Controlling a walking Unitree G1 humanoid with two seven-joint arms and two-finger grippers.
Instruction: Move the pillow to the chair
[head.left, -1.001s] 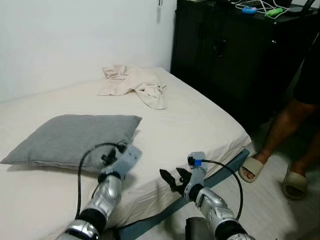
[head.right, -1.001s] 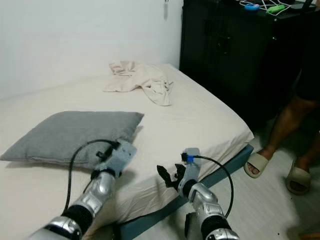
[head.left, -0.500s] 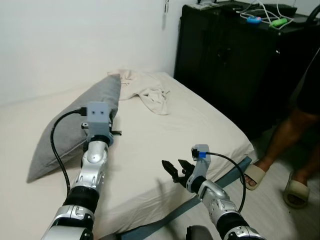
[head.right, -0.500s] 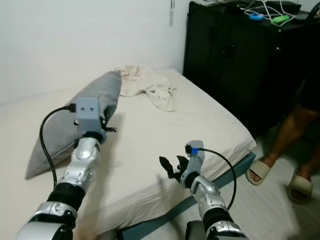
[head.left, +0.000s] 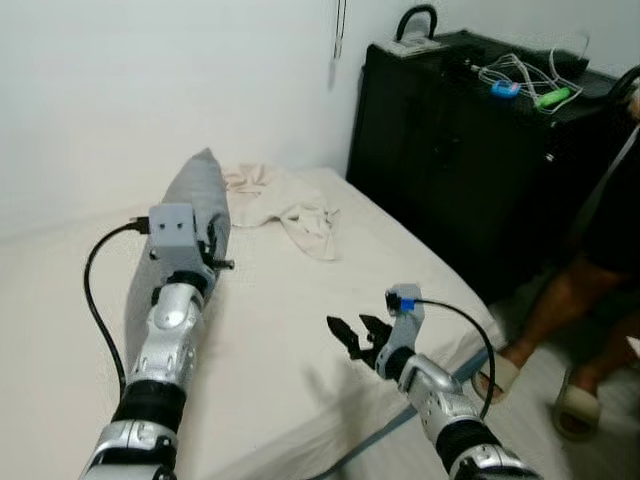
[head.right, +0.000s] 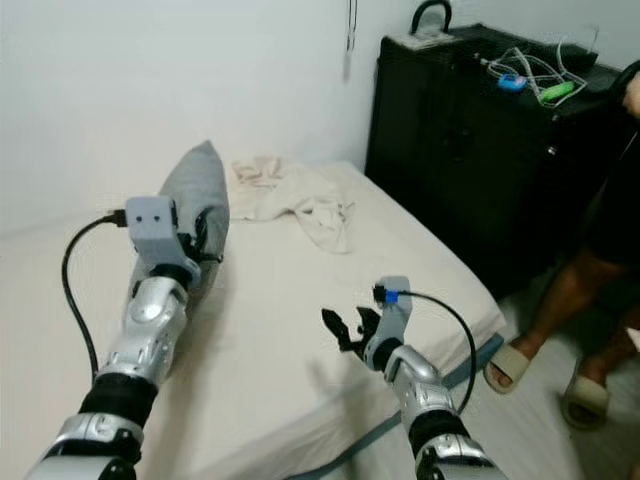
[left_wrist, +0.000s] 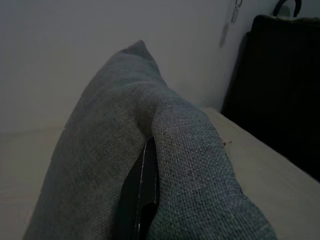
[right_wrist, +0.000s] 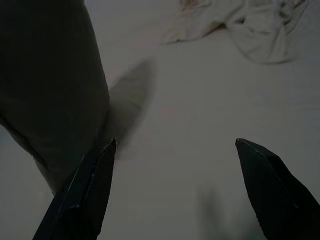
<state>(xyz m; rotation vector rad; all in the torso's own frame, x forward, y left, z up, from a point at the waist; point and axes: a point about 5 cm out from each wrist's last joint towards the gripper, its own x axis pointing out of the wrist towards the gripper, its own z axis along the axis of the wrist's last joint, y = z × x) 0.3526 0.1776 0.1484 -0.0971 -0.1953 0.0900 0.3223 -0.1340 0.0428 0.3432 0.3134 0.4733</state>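
Item one: grey pillow (head.left: 190, 215). We find it stood on end above the bed (head.left: 300, 300), one corner up toward the white wall (head.left: 120, 90), its lower end hanging close to or on the mattress; we cannot tell which. We judge it is held this way because it is pinched at one edge and its own weight lets the rest droop.

Item two: left gripper (left_wrist: 145, 190). Its fingers are pressed together on a fold of the pillow's fabric, which bulges on both sides of the one dark finger visible in the wrist view. The pillow sits directly ahead of this gripper, wrapped around its tips, with the left arm raised over the bed.

Item three: right gripper (head.left: 352, 336). Fingers spread, holding nothing, hovering low above the near part of the bed, well apart from the pillow and to its right. We judge it is kept free for a second hold or for balance.

Item four: crumpled beige cloth (head.left: 285, 200), lying on the far part of the bed, just beyond the pillow.

Item five: black cabinet (head.left: 460, 170) beside the bed, with cables and small items (head.left: 520, 85) on top.

Item six: a person's legs (head.left: 550, 320) in slippers, standing on the floor at right.

Chair: not located by us here; carrying remains to be done.
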